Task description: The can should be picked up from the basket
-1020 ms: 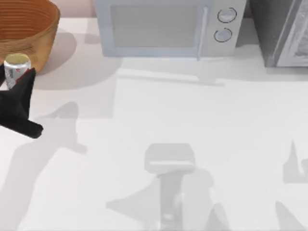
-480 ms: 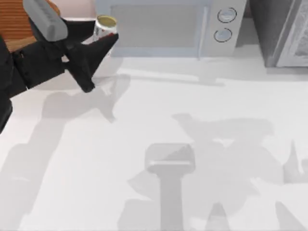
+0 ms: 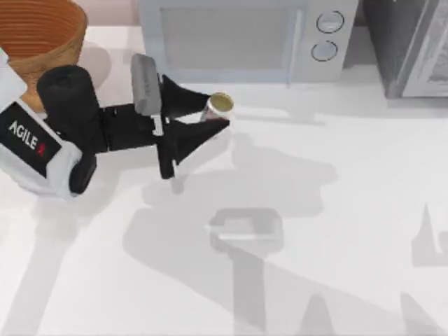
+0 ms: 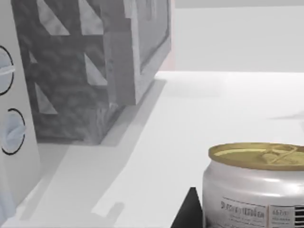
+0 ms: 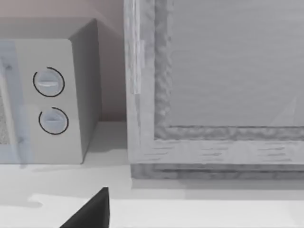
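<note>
The can [image 3: 219,107], white with a gold-tan top, is held upright between the two black fingers of my left gripper [image 3: 218,113], which is shut on it. It hangs over the white table in front of the microwave, well right of the basket [image 3: 42,31]. The orange-brown woven basket stands at the back left corner. In the left wrist view the can [image 4: 256,187] fills the near corner beside one black fingertip [image 4: 189,214]. One dark fingertip [image 5: 91,213] of my right gripper shows in the right wrist view.
A grey microwave [image 3: 238,38] with two round knobs stands at the back centre. A grey cabinet [image 3: 413,45] stands at the back right. Arm shadows fall across the white table [image 3: 350,210] in the middle and front.
My left arm has carried the can away from the basket, first up toward the back, then right and forward to its spot in front of the microwave.
</note>
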### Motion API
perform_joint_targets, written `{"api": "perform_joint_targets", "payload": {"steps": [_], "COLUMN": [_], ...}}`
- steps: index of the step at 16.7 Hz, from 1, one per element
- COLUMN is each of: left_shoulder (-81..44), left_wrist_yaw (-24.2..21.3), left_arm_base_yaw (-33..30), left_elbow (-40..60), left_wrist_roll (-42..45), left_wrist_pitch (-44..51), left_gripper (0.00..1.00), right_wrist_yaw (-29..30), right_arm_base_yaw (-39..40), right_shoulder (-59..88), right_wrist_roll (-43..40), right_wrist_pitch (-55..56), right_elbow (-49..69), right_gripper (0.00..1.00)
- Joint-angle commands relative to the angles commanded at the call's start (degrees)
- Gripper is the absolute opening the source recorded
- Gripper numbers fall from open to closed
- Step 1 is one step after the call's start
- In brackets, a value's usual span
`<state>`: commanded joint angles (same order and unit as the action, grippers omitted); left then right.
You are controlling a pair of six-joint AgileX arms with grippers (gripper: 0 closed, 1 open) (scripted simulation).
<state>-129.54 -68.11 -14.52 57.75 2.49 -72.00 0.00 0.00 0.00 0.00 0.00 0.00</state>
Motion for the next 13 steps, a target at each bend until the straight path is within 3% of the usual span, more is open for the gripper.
{"api": "perform_joint_targets", "payload": {"steps": [6,12,13], "left_shoulder": [-14.0,-14.9,-14.9], "left_wrist_yaw": [-8.4,-9.0,-9.0], "left_arm_base_yaw": [-1.1,-1.2,-1.2], "left_elbow": [5.6,5.9,5.9], "left_wrist_roll": [-0.2,-0.3,-0.3], "left_wrist_pitch": [-6.2,-6.6,-6.6], "left_gripper": [0.0,0.0,0.08], "right_wrist_yaw": [0.0,0.0,0.0], "right_arm_base_yaw": [0.0,0.0,0.0], "right_shoulder": [0.0,0.0,0.0], "right_wrist_roll": [0.0,0.0,0.0], "right_wrist_pitch": [0.0,0.0,0.0], "right_elbow": [0.0,0.0,0.0], "right_gripper": [1.0,1.0,1.0]}}
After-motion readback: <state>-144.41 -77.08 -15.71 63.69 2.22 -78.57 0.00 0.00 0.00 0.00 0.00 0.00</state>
